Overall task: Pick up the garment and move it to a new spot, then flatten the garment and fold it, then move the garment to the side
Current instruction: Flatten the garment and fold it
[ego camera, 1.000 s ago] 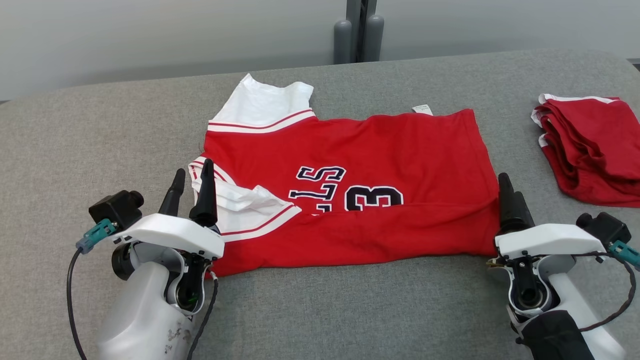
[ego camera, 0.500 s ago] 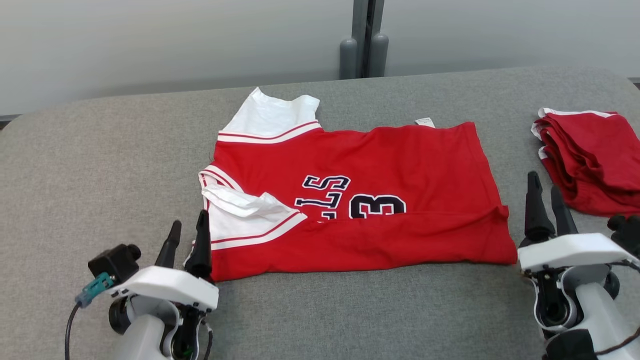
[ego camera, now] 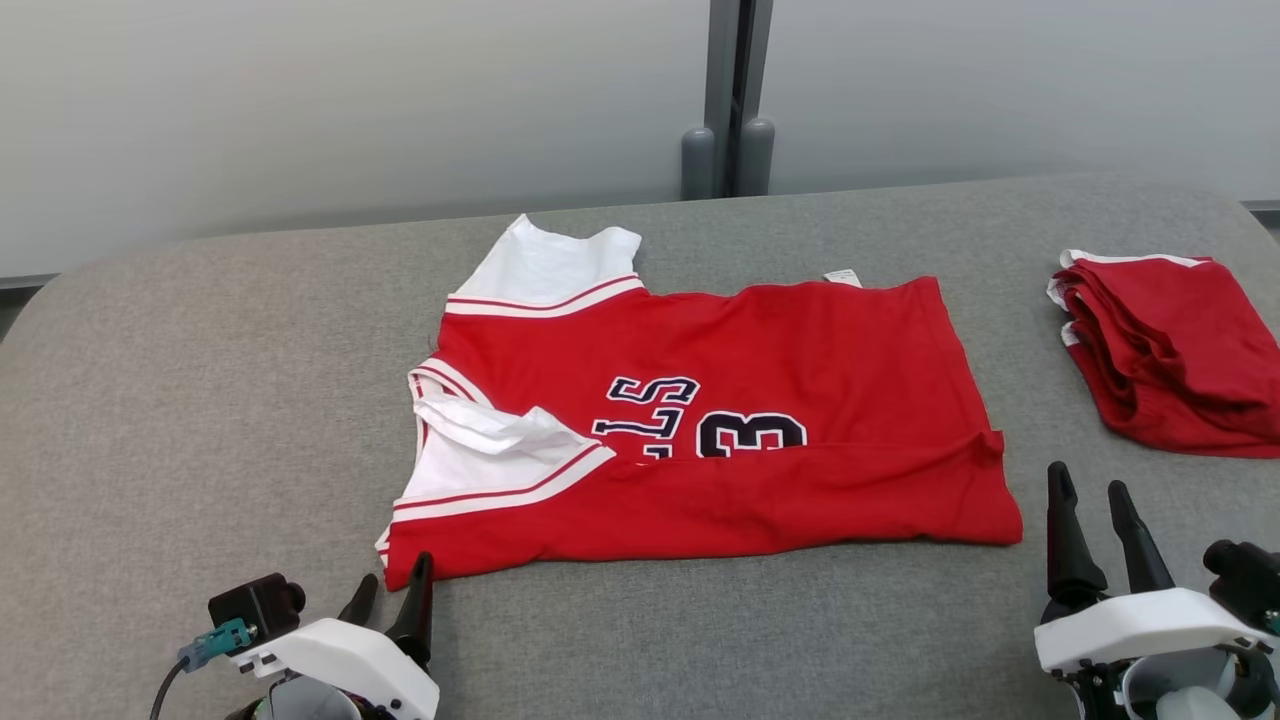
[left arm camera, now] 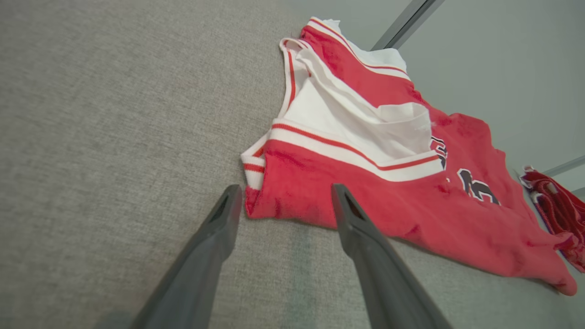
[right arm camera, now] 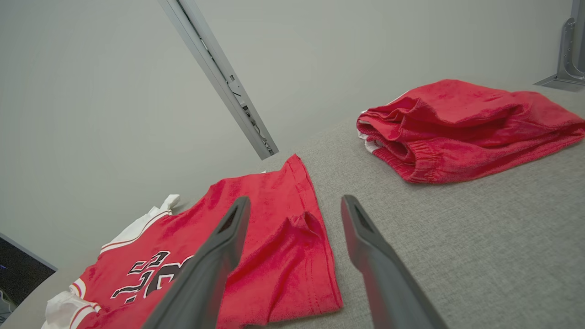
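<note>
The jersey (ego camera: 700, 430) lay flat in the middle of the frame on the grey table (ego camera: 200, 400). Its long axis ran left to right, with white-trimmed shoulders at the left, hem at the right, and the near edge turned up over the lower lettering. The left gripper (ego camera: 393, 575) hung at the lower left just beside the near shoulder corner, and the right gripper (ego camera: 1085, 480) at the lower right near the hem corner. Both had jaws spread wide and empty. The folding step looked half done, with one lengthwise fold in. The next move likely called for pinching two corners at once and folding again, before shifting it aside, perhaps toward the red pile (ego camera: 1170, 350) at the right.
</note>
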{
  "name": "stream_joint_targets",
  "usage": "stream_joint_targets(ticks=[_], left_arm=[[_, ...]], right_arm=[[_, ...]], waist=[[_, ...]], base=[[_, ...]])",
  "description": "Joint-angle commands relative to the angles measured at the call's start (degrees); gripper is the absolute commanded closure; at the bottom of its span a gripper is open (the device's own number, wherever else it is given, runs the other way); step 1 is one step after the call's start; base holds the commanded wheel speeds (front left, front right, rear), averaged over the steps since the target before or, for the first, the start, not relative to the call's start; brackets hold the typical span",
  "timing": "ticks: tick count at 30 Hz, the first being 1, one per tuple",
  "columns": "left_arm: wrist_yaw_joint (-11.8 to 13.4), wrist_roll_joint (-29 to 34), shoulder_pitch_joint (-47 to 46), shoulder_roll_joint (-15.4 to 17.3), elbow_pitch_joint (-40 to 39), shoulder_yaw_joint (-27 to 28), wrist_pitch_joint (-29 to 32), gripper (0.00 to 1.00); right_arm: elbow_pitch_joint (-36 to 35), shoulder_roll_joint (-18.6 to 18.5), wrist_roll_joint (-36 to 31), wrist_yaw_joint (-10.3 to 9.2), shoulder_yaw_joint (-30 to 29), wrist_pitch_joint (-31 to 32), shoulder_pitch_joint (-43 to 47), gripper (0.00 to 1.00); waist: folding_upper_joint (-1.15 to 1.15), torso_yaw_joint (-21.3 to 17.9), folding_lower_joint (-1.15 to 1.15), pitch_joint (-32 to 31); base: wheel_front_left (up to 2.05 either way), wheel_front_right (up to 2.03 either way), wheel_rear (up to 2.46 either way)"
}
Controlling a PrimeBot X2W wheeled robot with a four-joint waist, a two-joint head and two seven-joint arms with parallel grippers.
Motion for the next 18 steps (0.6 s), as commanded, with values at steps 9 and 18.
stream_joint_targets(ticks=[9,18], left_arm=[[4.0,-1.0,-1.4,0.9,1.5,1.1,2.7,0.00],[3.5,-1.7,-2.5,0.6,3.3,0.6,3.9,1.00]], right_arm=[[-0.2,-0.2,-0.3,0.13,2.2,-0.1,0.3,0.00],[2.4,-0.2,-3.0,0.13,2.1,0.6,-0.7,0.00]], waist=[[0.00,-2.7,0.00,1.7],[0.00,-4.3,0.00,2.9]], base=[[0.00,0.00,0.00],[0.00,0.00,0.00]])
